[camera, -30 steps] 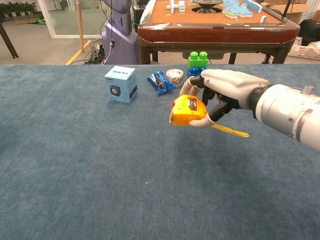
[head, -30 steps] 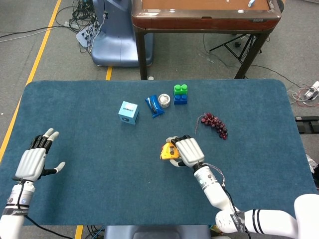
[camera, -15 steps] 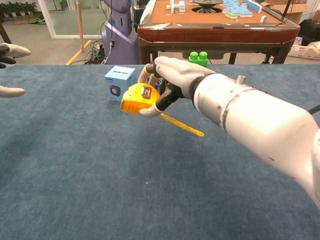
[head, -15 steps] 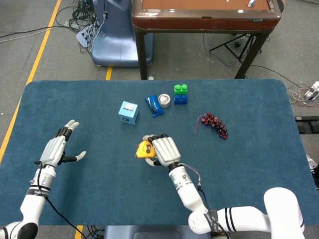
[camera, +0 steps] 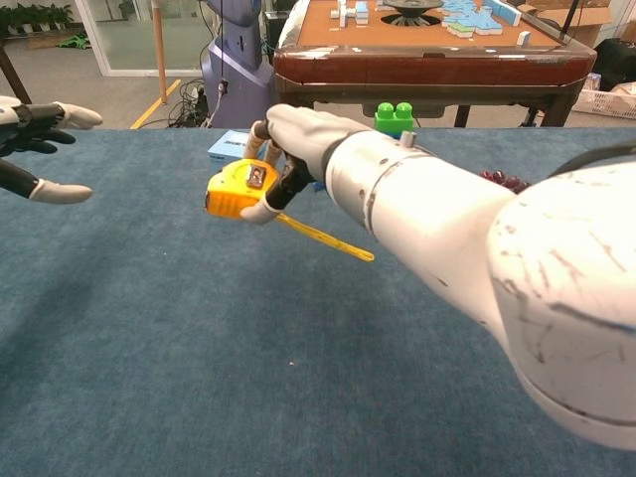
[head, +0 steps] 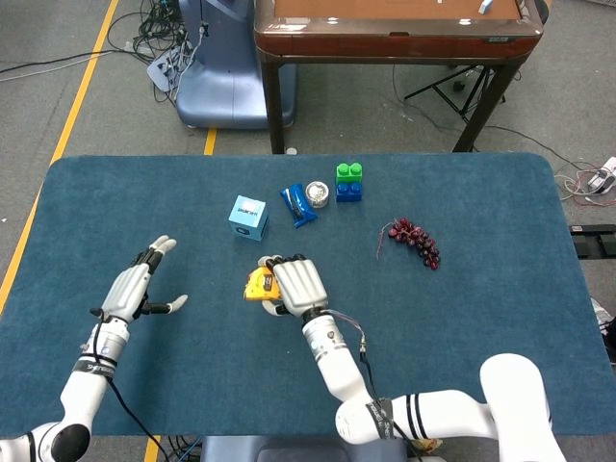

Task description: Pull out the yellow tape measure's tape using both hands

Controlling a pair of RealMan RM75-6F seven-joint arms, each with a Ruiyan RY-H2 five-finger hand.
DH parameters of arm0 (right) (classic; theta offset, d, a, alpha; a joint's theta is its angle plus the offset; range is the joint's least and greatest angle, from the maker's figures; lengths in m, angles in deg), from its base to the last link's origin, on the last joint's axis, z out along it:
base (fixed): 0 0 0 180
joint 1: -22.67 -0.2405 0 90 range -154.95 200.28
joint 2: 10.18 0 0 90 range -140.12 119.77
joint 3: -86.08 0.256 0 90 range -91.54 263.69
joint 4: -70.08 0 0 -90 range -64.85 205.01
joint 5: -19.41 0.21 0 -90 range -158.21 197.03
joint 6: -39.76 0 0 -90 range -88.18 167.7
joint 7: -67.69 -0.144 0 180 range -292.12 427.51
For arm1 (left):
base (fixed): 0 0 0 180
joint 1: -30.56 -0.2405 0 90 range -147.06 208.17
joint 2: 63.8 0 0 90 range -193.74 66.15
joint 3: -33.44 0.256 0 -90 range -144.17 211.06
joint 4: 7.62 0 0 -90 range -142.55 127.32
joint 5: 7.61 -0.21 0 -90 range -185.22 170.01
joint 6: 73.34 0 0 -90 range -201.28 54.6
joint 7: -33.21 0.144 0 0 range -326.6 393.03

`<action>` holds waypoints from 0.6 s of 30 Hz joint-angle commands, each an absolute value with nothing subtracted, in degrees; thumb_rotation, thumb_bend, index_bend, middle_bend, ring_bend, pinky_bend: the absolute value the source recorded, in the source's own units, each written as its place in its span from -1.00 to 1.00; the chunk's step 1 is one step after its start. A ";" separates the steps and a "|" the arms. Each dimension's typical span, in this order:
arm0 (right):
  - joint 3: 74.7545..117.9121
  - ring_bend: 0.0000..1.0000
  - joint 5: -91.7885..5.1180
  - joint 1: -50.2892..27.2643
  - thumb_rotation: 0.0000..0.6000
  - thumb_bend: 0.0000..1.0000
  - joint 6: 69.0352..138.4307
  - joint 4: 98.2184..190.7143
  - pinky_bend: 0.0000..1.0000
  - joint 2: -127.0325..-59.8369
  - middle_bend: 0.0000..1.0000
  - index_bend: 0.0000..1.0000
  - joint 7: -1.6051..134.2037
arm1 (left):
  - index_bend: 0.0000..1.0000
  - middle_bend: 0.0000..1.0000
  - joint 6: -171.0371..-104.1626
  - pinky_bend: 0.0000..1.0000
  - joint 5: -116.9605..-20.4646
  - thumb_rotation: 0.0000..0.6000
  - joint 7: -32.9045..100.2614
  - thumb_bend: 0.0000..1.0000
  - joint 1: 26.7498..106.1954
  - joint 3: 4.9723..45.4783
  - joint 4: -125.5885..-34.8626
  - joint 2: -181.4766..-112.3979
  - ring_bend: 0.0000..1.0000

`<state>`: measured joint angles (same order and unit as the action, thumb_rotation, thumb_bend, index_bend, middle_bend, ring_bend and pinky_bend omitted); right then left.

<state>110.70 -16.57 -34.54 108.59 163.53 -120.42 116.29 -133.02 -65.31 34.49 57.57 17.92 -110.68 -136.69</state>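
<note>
My right hand [head: 294,285] [camera: 290,144] grips the yellow tape measure [head: 258,285] [camera: 236,189] above the blue table, left of its middle. A short length of yellow tape [camera: 328,238] sticks out of the case, slanting down to the right under my forearm. My left hand [head: 135,289] [camera: 35,149] hovers open at the left, fingers spread, a clear gap away from the tape measure. In the chest view the left hand shows only at the frame's left edge.
At the back of the table [head: 500,318] lie a light blue box [head: 248,217], a blue wrapper [head: 297,204], a small round tin [head: 318,194], a green and blue brick stack [head: 348,181] and a bunch of dark grapes [head: 416,243]. A brown table [head: 395,29] stands beyond.
My right hand has carried the tape measure leftward across the table. My left hand has moved right and inward toward it, staying open.
</note>
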 commanded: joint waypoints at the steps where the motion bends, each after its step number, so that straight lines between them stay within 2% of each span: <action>1: 111.34 -0.24 -15.83 -35.71 1.00 0.09 108.65 162.54 -0.50 -121.23 0.05 0.09 116.73 | -1.00 -1.00 -132.77 -1.00 -65.00 1.00 33.64 -0.59 57.88 17.84 -110.97 -136.97 -1.00; 18: 113.50 -0.24 -13.44 -40.97 1.00 0.09 108.20 157.51 -0.50 -124.60 0.05 0.09 116.57 | -1.00 -1.00 -131.53 -1.00 -63.60 1.00 31.10 -0.60 60.16 17.84 -111.15 -139.56 -1.00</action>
<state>113.37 -13.48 -40.77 108.20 157.78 -124.40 116.74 -131.57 -63.69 31.12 60.04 17.86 -111.23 -139.43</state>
